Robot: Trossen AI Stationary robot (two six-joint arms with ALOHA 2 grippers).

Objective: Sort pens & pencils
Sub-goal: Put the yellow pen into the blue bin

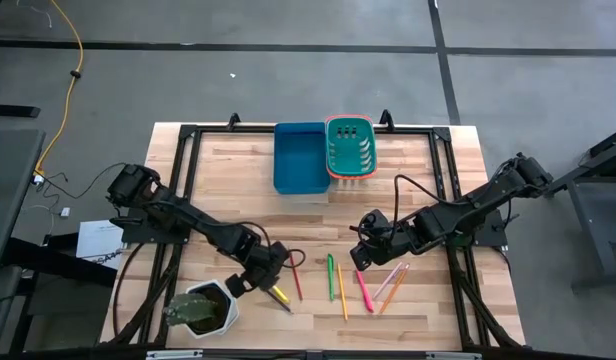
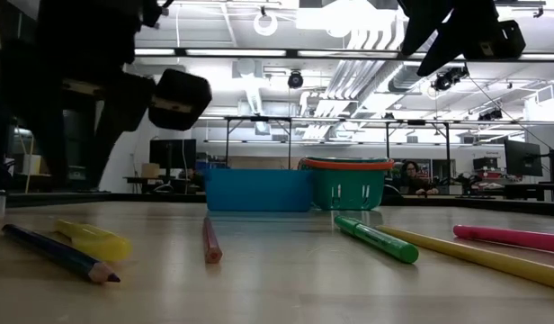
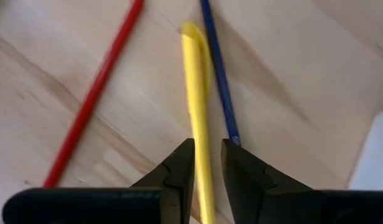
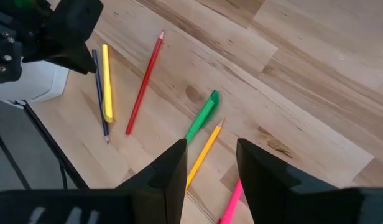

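Eight pens and pencils show on the counter [image 1: 458, 200], all lying flat in a loose row along its near side. There is one yellow pen [image 3: 194, 93] and one dark blue pencil [image 3: 216, 81] just beside it, the two almost parallel. One red pencil [image 1: 295, 277] lies a little apart from them. Toward the middle are one green marker [image 1: 329, 275] and one yellow-orange pencil [image 1: 341, 290], close together. Then come one pink marker [image 1: 363, 290] and a pair of thin sticks, pink and orange [image 1: 392, 283], side by side.

The left end effector [image 1: 268, 280] hangs over the yellow pen. Its fingers stand narrowly apart, one on each side of the pen's line. The low view shows that pen resting on the counter, so nothing is pinched. The right end effector [image 1: 363, 252] hovers above the green marker and the yellow-orange pencil with its fingers partly open and nothing between them.

There are two containers at the far middle of the counter. One is a blue bin [image 1: 300, 157] and the other a green basket with an orange rim [image 1: 350, 147], and they touch side by side. No pen or pencil can be seen in either. One white pot with a green plant [image 1: 203, 310] stands at the near left corner, close beside the left arm and the yellow pen. A person [image 2: 410, 175] sits in the room beyond the counter.
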